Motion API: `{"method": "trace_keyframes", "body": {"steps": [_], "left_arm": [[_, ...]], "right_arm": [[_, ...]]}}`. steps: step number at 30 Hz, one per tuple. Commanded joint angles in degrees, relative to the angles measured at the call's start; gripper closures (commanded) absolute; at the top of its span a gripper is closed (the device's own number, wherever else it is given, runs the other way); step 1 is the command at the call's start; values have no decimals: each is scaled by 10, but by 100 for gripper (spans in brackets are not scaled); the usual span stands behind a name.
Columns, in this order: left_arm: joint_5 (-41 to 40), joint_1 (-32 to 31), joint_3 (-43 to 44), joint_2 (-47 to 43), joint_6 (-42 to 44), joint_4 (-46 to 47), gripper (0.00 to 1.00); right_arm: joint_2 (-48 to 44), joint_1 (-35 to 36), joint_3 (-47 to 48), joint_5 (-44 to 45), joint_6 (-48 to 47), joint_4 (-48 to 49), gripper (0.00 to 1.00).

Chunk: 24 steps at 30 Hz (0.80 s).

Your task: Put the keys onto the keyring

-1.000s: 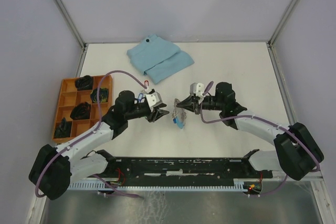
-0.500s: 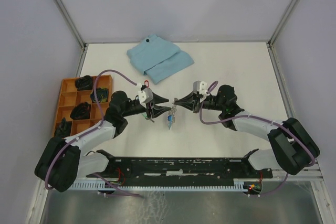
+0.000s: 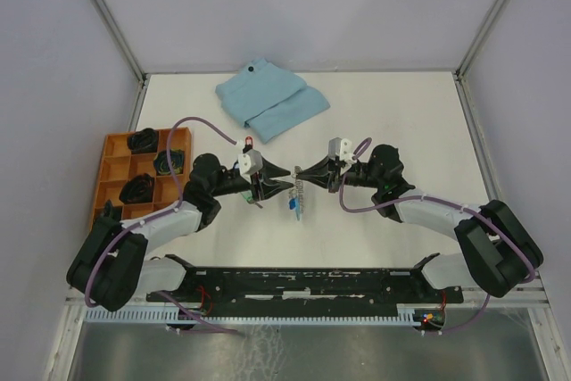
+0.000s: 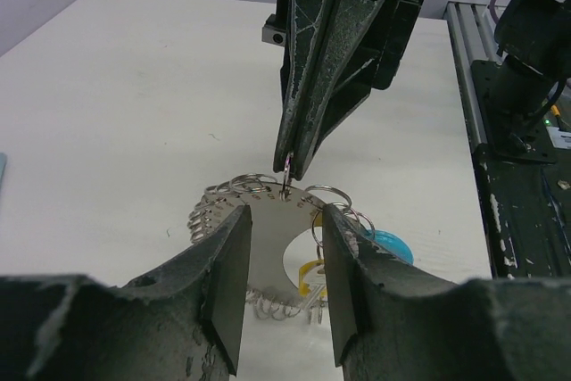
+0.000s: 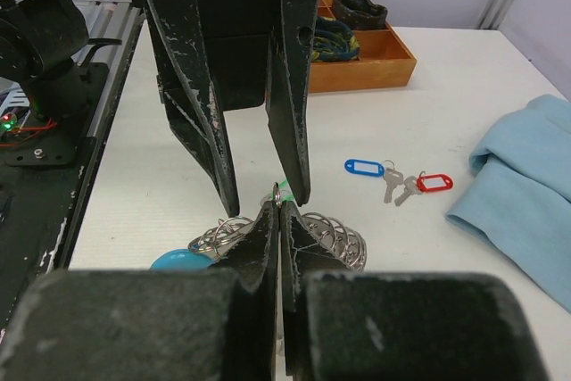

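Observation:
The keyring (image 3: pixel 297 201) hangs between my two grippers at mid-table: metal rings, a curved plate (image 4: pixel 268 238), a yellow tag (image 4: pixel 312 276) and a light-blue oval piece (image 4: pixel 390 244). My right gripper (image 5: pixel 279 207) is shut on a small ring at the keyring's top and also shows from above in the left wrist view (image 4: pixel 287 165). My left gripper (image 4: pixel 284 220) is open, its jaws just short of the curved plate. The blue-tagged key (image 5: pixel 366 168) and red-tagged key (image 5: pixel 433 183) lie together on the table. A green sliver (image 5: pixel 285 188) shows behind my right fingertips.
A folded light-blue cloth (image 3: pixel 268 100) lies at the back of the table, past the two loose keys. An orange compartment tray (image 3: pixel 111 144) with dark items stands at the left. A black rail (image 3: pixel 312 278) runs along the near edge.
My left gripper has turned a little by the keyring and is just short of its plate. My right gripper still holds the keyring up.

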Motion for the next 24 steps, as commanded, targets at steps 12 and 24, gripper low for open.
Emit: {"method": "trace_keyframes", "body": {"steps": [12,24], "left_arm": [[49,3,23,46,-68,105,64],[49,22,10,6,-54,66,62]], "right_arm": [[5,-3,7,-33,19,65,99],[-3,-3,6,-29,8,54,99]]}}
